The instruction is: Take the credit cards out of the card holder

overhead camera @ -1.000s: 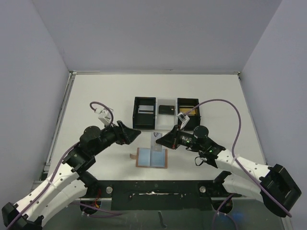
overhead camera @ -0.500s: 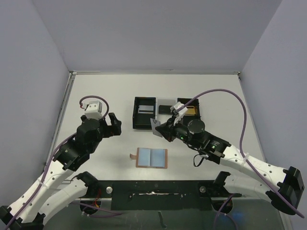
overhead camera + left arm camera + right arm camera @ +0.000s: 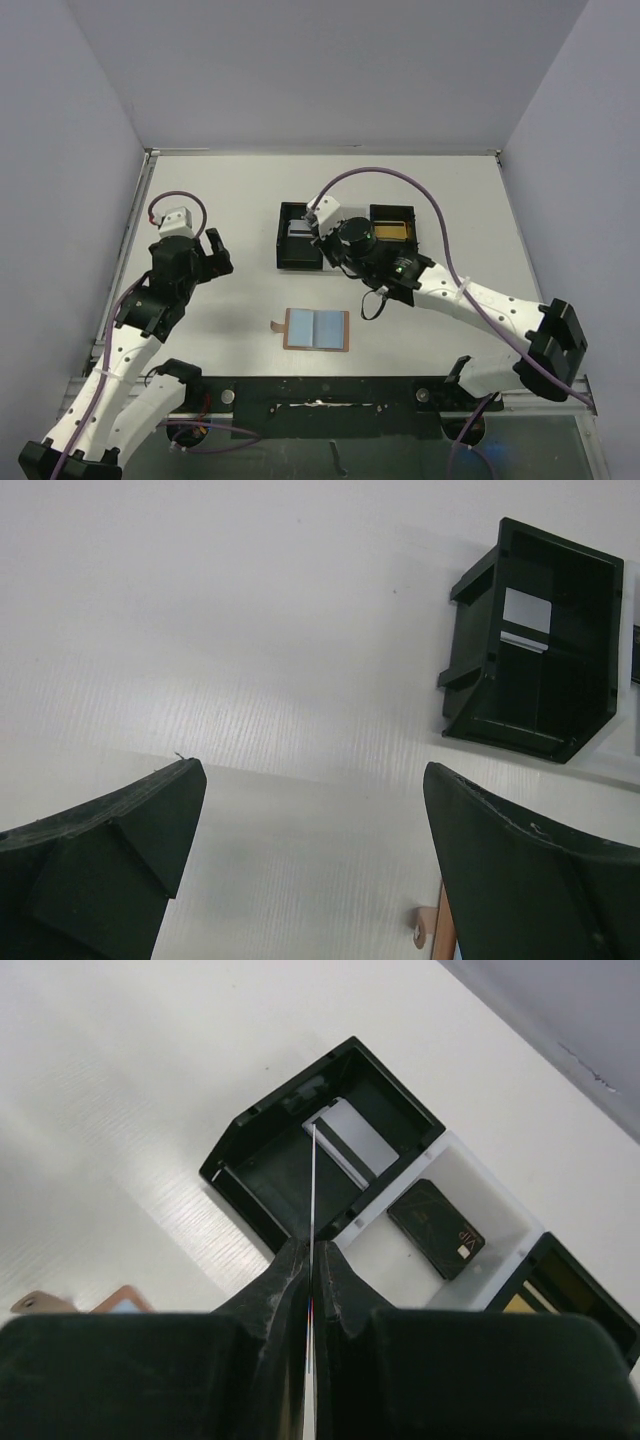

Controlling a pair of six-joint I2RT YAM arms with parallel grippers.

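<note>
White tabletop boxed in by pale lilac walls. Here's what we see.

The card holder lies opened flat near the arm bases. Its light blue lining faces up with a tan-brown rim around it, and its long axis runs left-right across the overhead view. Its little tab sticks out on the left end.

The right hand is clenched on a held card. We only get it edge-on, as a thin pale line, so we can't tell its face colour. It stands on edge, with its long axis pointing away from the fingers toward the left black compartment of the tray.

A silver-grey card with a dark stripe lies flat in that compartment. A black card lies at an angle in the white middle one, and a gold card sits in the right one.

The left hand is off to the left, well apart from everything, with its jaws spread wide and nothing between them.
</note>
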